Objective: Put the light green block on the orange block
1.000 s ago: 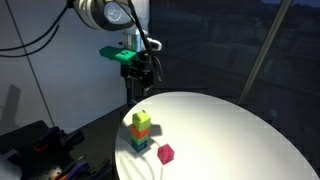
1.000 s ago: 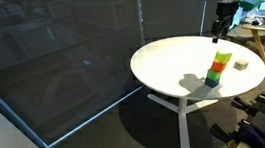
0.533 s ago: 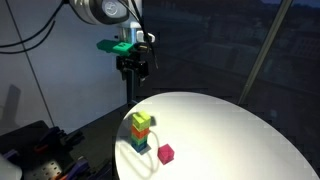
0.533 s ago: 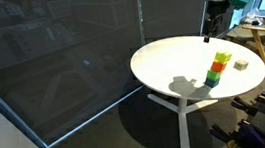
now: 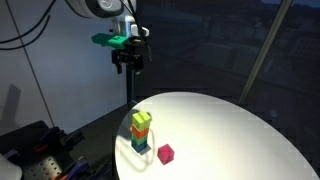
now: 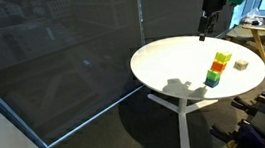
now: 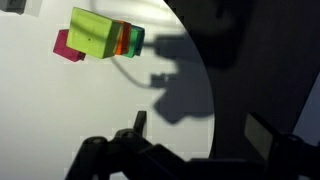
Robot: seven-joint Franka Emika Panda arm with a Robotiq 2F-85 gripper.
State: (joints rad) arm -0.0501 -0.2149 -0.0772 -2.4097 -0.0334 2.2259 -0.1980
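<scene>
One magenta cube (image 5: 166, 154) lies right of the light green block (image 5: 142, 121), which sits on the orange block (image 5: 142, 133); high above, the gripper (image 5: 128, 67) hangs empty, fingers spread wide.

The top cube (image 5: 142, 120) is stacked on two middle cubes (image 5: 142, 132), themselves on the bottom cube (image 5: 139, 145), on the table (image 5: 240, 130). A fifth cube (image 5: 166, 154) is laid near them, apart.

No text, label, brand, number or sign can be read anywhere in these views.
</scene>
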